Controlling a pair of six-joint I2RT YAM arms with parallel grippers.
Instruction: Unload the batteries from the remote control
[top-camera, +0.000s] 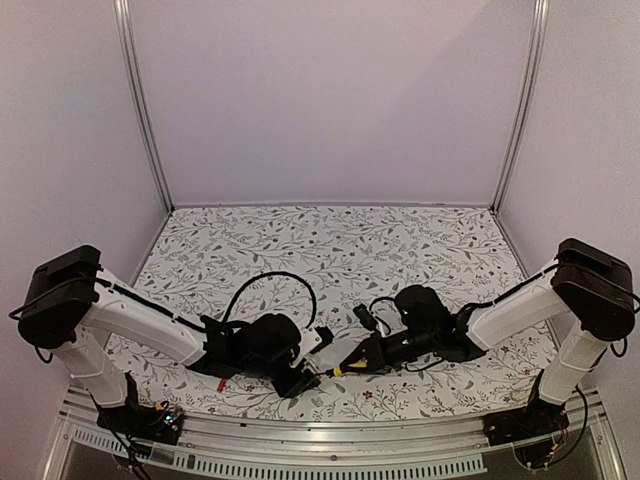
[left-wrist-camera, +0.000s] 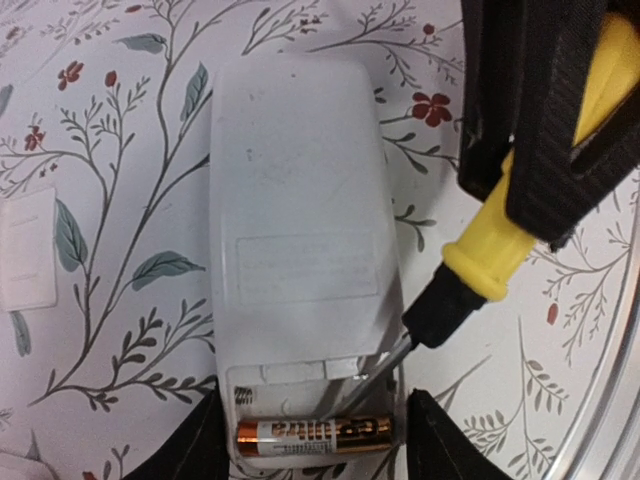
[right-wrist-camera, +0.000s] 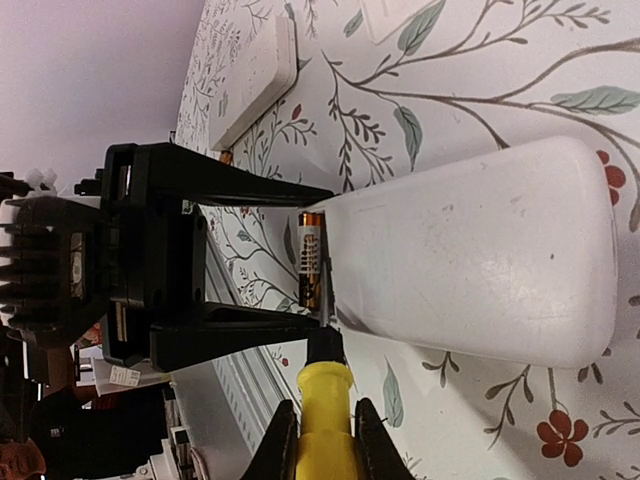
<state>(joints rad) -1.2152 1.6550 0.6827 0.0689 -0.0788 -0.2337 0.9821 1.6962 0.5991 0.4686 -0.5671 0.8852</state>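
The white remote control (left-wrist-camera: 295, 200) lies back up, with its battery bay open at the near end. One orange-and-gold battery (left-wrist-camera: 313, 432) sits crosswise in the bay. My left gripper (left-wrist-camera: 315, 405) clamps the remote's bay end, one black finger (left-wrist-camera: 190, 450) on each side. My right gripper (right-wrist-camera: 323, 405) is shut on a yellow-handled screwdriver (right-wrist-camera: 322, 425). The screwdriver's metal tip (left-wrist-camera: 385, 365) reaches into the bay, just above the battery. From above, both grippers meet near the table's front middle, left gripper (top-camera: 295, 372) and right gripper (top-camera: 368, 358).
A flat white rectangular piece (left-wrist-camera: 28, 250) lies on the floral table cover (left-wrist-camera: 120, 120), left of the remote. A small red-orange thing (top-camera: 222, 383) lies by the left arm. The table's metal front rail (top-camera: 330, 435) runs close in front of the grippers.
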